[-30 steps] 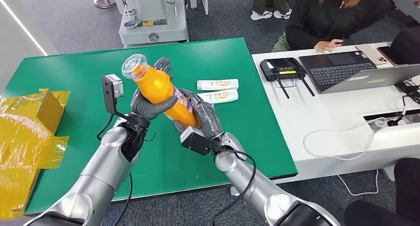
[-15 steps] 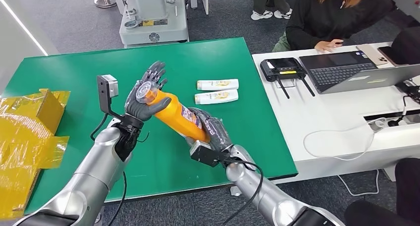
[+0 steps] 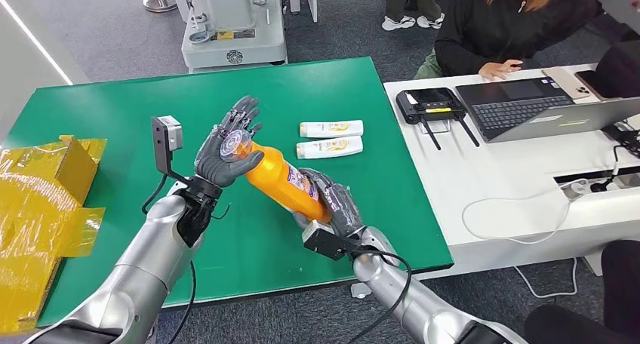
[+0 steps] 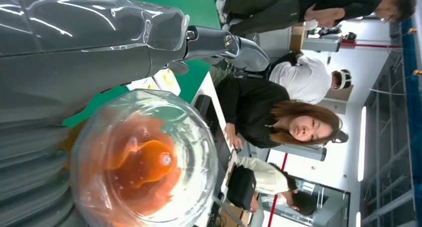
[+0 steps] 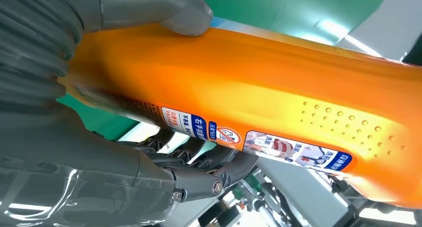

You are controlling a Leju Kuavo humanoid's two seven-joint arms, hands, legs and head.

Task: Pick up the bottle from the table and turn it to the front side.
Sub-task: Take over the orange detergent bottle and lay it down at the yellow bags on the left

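While the orange bottle [image 3: 283, 184] is off the green table [image 3: 113, 125] and lying slantwise in the air between the two arms, most of the carrying seems to fall to the right hand [image 3: 336, 208], which is wrapped round the lower body of the bottle, thumb on one side and fingers curled under the other, as the right wrist view shows plainly. The left hand [image 3: 226, 144] is at the other end: its palm sits against the clear cap [image 4: 144, 160] with the thumb lying across the neck and the fingers fanned out and upward, so I would call it a light pinch or a steadying touch, hardly a firm hold. That is where I think trouble could start. The bottle is smooth and glossy, and if the right hand twists it to bring the label round while the left only props the cap, it may slide in the palm or tip out at the cap end. A fall from here would probably land it on the mat close to the two white tubes [image 3: 330, 137], or send it rolling towards the edge.
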